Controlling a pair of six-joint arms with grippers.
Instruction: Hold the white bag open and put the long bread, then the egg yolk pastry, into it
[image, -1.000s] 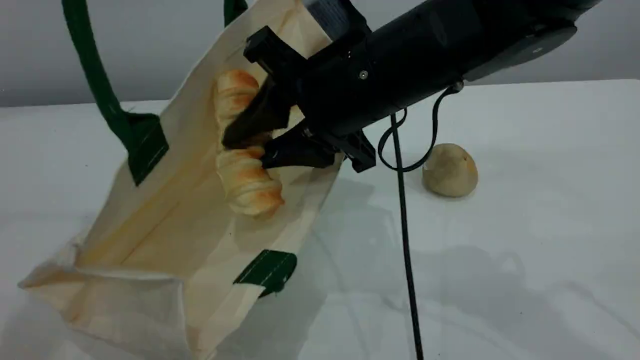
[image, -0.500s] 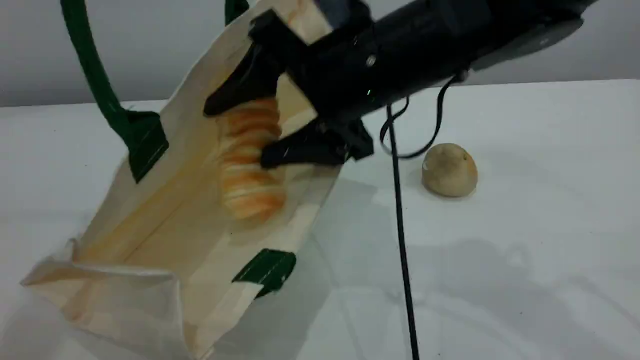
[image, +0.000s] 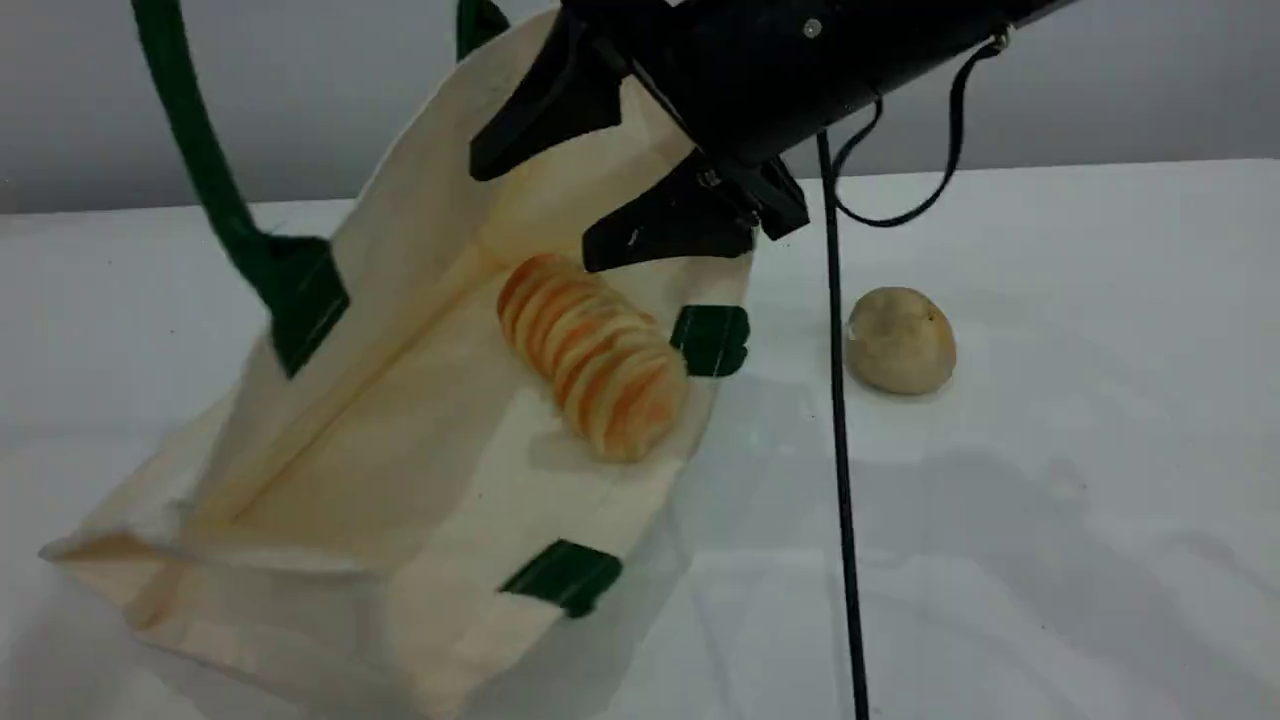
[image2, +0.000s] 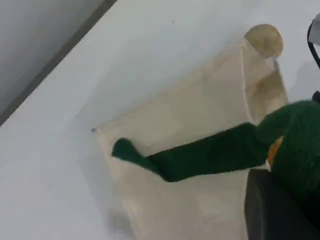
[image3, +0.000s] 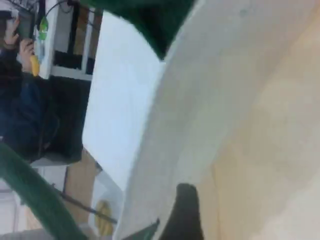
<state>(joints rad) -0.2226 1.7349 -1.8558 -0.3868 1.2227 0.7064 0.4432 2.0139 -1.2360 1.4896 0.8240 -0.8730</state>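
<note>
The white bag (image: 400, 470) lies tilted on the table with its mouth toward the right arm. One dark green handle (image: 195, 150) is pulled up out of the top of the scene view. In the left wrist view my left gripper (image2: 282, 187) is shut on that green handle (image2: 200, 157) above the bag (image2: 190, 115). The long bread (image: 595, 368) lies loose inside the bag near its mouth. My right gripper (image: 535, 212) hangs open just above the bread, touching nothing. The egg yolk pastry (image: 900, 340) sits on the table right of the bag, also seen as a round pastry (image2: 263, 40) in the left wrist view.
A black cable (image: 842, 430) hangs from the right arm between the bag and the pastry. The white table (image: 1080, 480) stretches to the right and front. The right wrist view shows the bag's cloth (image3: 250, 110) and one dark fingertip (image3: 185, 212).
My right gripper opened and let go of the long bread, which dropped and now lies in the bag. The right arm has risen and drawn back to the right.
</note>
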